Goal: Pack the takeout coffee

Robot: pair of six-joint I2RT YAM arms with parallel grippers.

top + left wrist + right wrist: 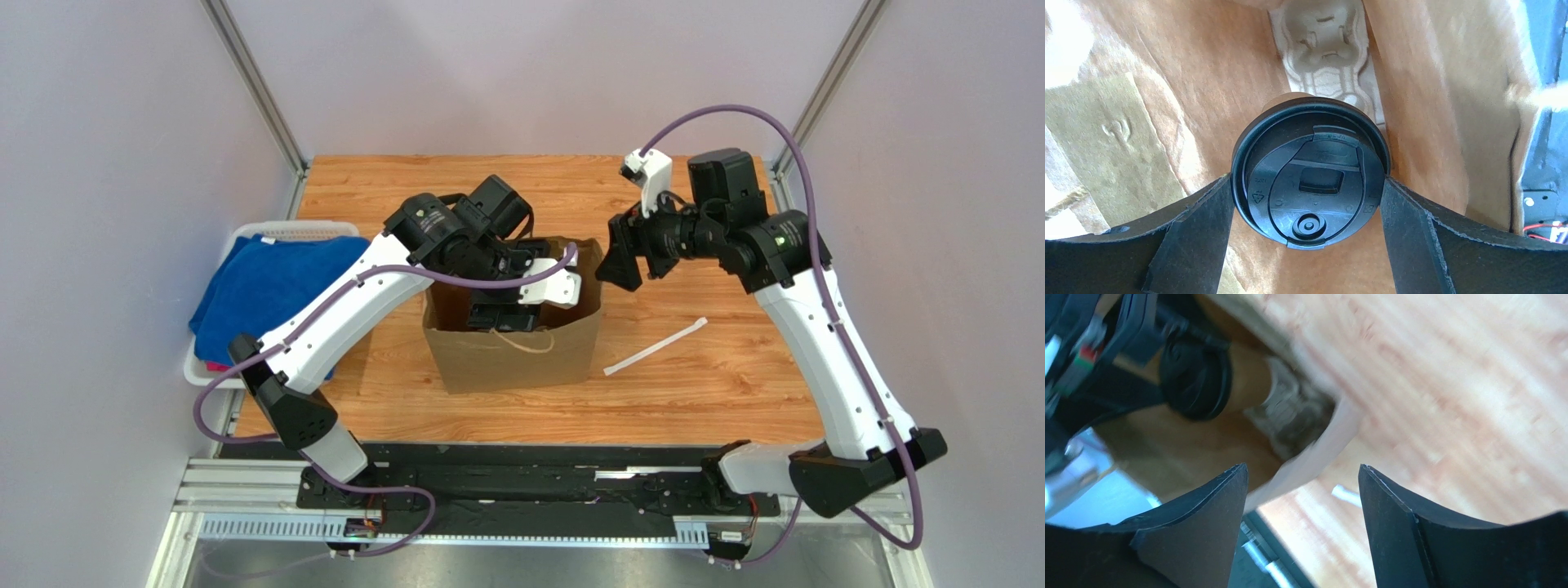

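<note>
Left gripper [1306,182] is down inside the paper bag [515,355], fingers spread wide and closed on the coffee cup [1290,98]. The black lid [1312,153] fills the gap between them, its rim touching the inner face of each finger just back from the tips. Only a sliver of the brown cup wall shows past the lid's far edge. Beyond the fingertips, on the bag floor, lies a moulded pulp cup tray [1324,43], with bag walls to either side of the fingers. Right gripper [1303,470] is outside the bag at its right rim, fingers well apart with nothing between them. The bag's rim curves just past the tips, blurred. A wrapped straw [656,347] lies on the wooden table [687,392], near the right fingers.
</note>
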